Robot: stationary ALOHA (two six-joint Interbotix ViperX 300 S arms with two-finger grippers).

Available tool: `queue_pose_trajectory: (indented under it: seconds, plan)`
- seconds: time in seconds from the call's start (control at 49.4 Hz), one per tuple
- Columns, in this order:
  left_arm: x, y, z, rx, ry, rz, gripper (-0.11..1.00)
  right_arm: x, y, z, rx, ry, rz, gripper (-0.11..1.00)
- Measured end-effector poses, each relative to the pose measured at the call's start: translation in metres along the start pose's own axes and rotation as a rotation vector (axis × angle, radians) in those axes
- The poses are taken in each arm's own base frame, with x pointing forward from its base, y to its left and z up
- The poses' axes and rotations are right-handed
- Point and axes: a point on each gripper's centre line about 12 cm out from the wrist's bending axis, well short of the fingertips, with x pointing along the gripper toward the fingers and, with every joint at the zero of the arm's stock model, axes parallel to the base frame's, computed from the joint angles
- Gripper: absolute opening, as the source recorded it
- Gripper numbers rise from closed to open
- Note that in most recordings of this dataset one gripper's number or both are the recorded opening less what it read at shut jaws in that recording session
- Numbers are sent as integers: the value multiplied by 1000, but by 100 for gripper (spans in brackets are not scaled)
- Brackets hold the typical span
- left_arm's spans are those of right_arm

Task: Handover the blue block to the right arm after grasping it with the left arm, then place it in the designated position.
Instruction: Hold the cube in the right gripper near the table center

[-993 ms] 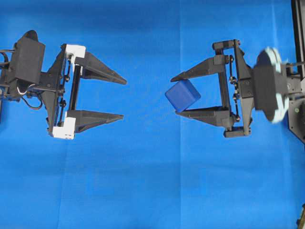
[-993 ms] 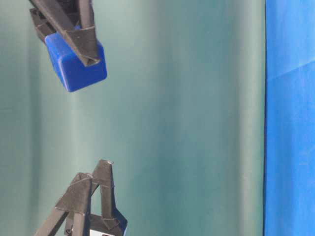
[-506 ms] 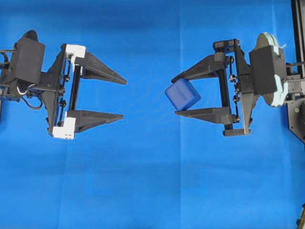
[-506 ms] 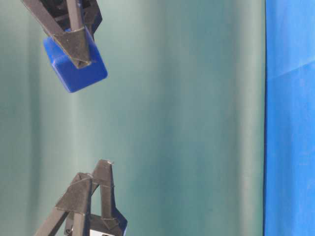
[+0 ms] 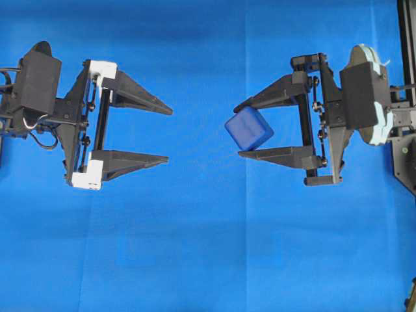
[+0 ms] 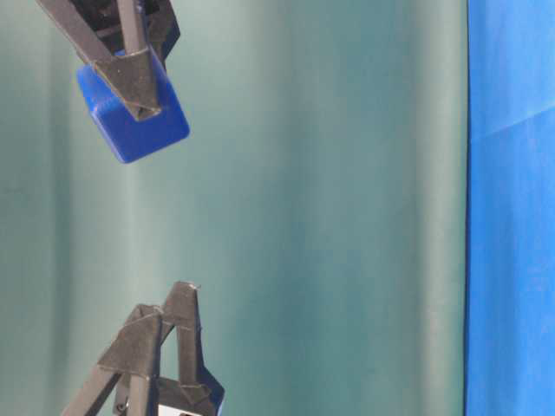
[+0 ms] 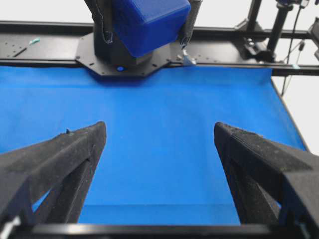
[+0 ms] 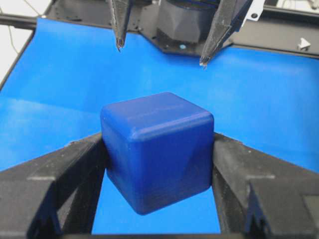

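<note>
Across my screens the biggest thing is the blue cloth (image 5: 195,247) covering the desk, flat and bare beneath both arms. Above it, the left arm (image 5: 39,97) sits on the left of the overhead view with its left gripper (image 5: 166,133) spread wide and holding nothing, its white brackets (image 5: 103,68) plain against the black rail. Opposite, well apart from it, the right gripper (image 5: 239,130) is clamped on the blue block (image 5: 249,129), which hangs in the air clear of the cloth, pinched at the fingertips and tilted a little.

So I judge the handover done; placing is what remains, though I can see no marked spot in any view.

From the right wrist camera the blue block (image 8: 157,149) looks like a rigid, smooth moulded cube with rounded edges, probably light. That smoothness worries me: it is held by two opposite edges near the tips, and it could swivel or slip. I would take such a cube squarely across opposite faces, deeper between the fingers (image 8: 55,174).
</note>
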Motion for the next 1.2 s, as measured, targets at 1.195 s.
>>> queue_pose_trajectory:
  seconds: [1.195]
  plan:
    - [0,0,1,-2,-2,0,93,-1,0,-18,19,144,-43,52]
